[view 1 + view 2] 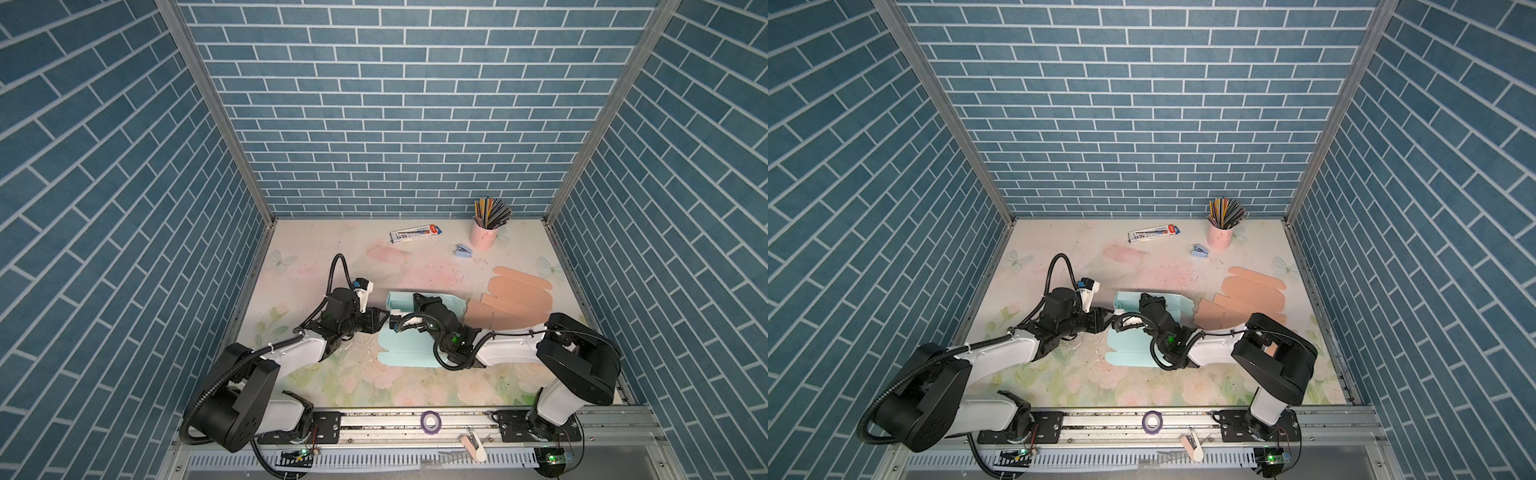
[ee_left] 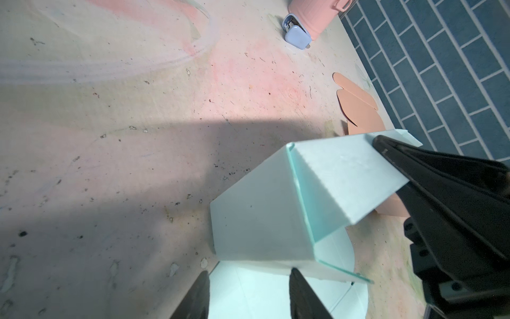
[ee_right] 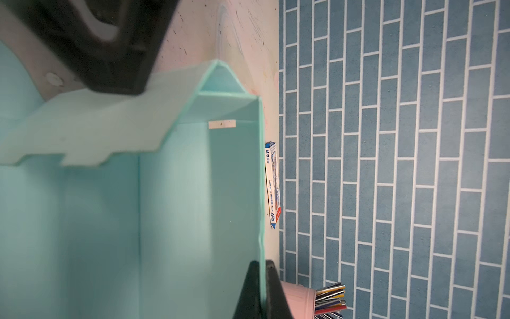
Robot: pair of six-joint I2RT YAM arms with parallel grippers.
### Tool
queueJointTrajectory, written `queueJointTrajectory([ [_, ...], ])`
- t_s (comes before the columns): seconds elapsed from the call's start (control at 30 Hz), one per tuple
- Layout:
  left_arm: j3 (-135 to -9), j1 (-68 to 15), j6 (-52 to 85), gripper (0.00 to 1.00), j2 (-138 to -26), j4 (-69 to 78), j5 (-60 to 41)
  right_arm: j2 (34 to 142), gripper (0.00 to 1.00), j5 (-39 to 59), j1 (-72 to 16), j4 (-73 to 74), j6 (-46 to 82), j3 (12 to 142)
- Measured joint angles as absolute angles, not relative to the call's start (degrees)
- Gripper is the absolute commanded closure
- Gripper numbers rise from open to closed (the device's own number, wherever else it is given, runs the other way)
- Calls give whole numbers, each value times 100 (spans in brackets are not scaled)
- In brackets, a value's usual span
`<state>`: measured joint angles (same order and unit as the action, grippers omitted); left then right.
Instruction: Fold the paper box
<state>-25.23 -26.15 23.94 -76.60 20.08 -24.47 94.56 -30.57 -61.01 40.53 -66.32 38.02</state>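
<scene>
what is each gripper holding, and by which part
The right gripper pinches the teal paper box by the rim of its upright far wall; the left gripper holds nothing.

Back right: pink cup [image 1: 482, 240], stapler [image 1: 462, 250] just beside, pencil pack [image 1: 415, 233] near; purple tape roll [image 1: 422, 422] on front rail [image 1: 374, 423].

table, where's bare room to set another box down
Bare: the back left corner, between the left wall and the pencil box; the front strip between the teal paper box and the rail. Crowded: back right, with pink pencil cup, stapler and peach box blank.
</scene>
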Motion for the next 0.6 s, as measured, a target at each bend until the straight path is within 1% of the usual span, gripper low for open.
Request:
queueJointTrajectory([
  [0.33,-2523,-2928,1870,53,-7789,2257,-2139,9456,99,-3400,-6302,3918,-6429,3798],
  [0.53,-2449,-3118,1704,54,-7990,2987,-2012,9443,96,-3424,-6431,3789,-6171,3787],
  [0.6,-2401,-3151,1675,62,-8071,3221,-1959,9404,95,-3424,-6477,3756,-6121,3760],
])
